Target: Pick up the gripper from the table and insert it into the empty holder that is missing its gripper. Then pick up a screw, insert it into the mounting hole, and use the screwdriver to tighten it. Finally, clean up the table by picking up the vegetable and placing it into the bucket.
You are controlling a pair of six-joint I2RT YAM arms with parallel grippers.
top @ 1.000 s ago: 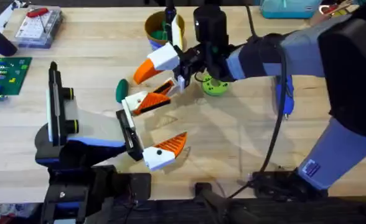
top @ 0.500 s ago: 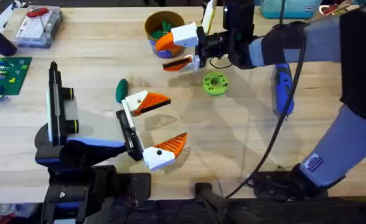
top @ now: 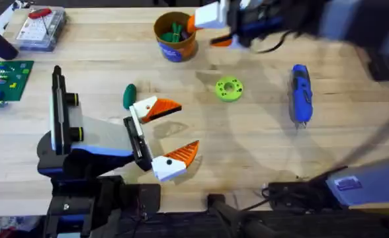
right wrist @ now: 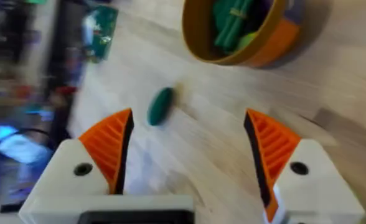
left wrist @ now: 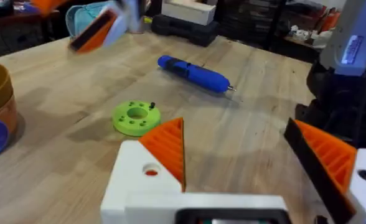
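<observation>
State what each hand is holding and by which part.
Nothing: the right hand is open and empty above the table; the left hand is open too, nothing between its fingers.

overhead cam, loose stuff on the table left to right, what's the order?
Circuit board → clear parts box → dark green vegetable → bucket → lime-green ring → blue screwdriver.

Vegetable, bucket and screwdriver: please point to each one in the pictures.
vegetable (top: 129, 95), overhead view, middle of its dark green body
bucket (top: 171, 50), overhead view, blue front wall
screwdriver (top: 301, 92), overhead view, middle of the blue handle
</observation>
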